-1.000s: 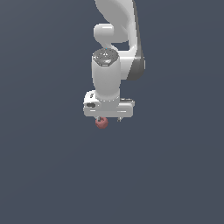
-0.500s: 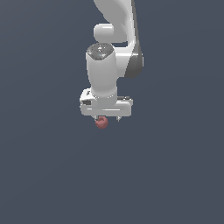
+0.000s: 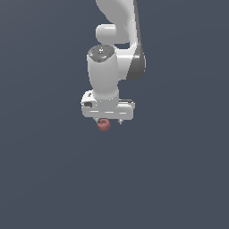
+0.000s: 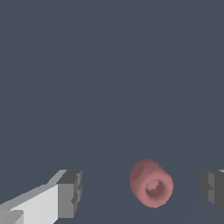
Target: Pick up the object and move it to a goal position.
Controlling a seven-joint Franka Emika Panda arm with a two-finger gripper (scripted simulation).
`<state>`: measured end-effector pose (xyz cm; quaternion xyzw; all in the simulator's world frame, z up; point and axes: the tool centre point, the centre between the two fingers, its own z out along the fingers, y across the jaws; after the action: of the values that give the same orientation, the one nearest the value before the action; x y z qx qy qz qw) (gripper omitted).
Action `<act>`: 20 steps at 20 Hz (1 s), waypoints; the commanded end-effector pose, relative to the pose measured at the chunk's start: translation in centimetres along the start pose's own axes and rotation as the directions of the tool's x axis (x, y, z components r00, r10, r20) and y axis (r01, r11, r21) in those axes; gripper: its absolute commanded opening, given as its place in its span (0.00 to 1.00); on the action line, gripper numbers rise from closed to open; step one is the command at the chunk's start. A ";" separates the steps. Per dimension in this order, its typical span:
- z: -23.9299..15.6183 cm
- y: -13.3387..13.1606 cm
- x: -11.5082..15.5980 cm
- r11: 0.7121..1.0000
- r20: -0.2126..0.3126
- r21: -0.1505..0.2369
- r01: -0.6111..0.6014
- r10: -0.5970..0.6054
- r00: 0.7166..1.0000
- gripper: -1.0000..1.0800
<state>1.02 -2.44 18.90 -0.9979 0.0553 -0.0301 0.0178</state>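
The object (image 4: 151, 183) is a small dull red-pink rounded lump with a dimple in one end. In the wrist view it lies between my two dark fingertips, with a gap on each side. One fingertip (image 4: 70, 192) is farther from it than the other fingertip (image 4: 214, 189). My gripper (image 4: 141, 192) is open around it and not touching it. In the exterior view the object (image 3: 104, 125) shows just under the white hand, and the gripper (image 3: 109, 120) points straight down over it, with the fingers mostly hidden.
The flat dark grey-blue ground (image 3: 179, 179) spreads all around. The white arm (image 3: 117, 27) rises above the hand. No goal marker shows in either view.
The wrist and hand have shifted a little to the exterior view's left over the object. The object has not moved.
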 end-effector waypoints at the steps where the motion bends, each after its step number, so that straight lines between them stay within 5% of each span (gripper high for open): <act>1: 0.4 0.2 -0.3 1.000 0.003 -0.001 -0.027 0.027 1.000 0.96; 11: 3.6 1.6 -2.5 0.972 0.019 -0.015 -0.235 0.235 0.972 0.96; 20: 7.0 3.5 -5.6 0.879 0.026 -0.044 -0.475 0.477 0.879 0.96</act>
<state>-4.02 -4.85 11.97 -0.9602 0.2792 -0.0072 0.0092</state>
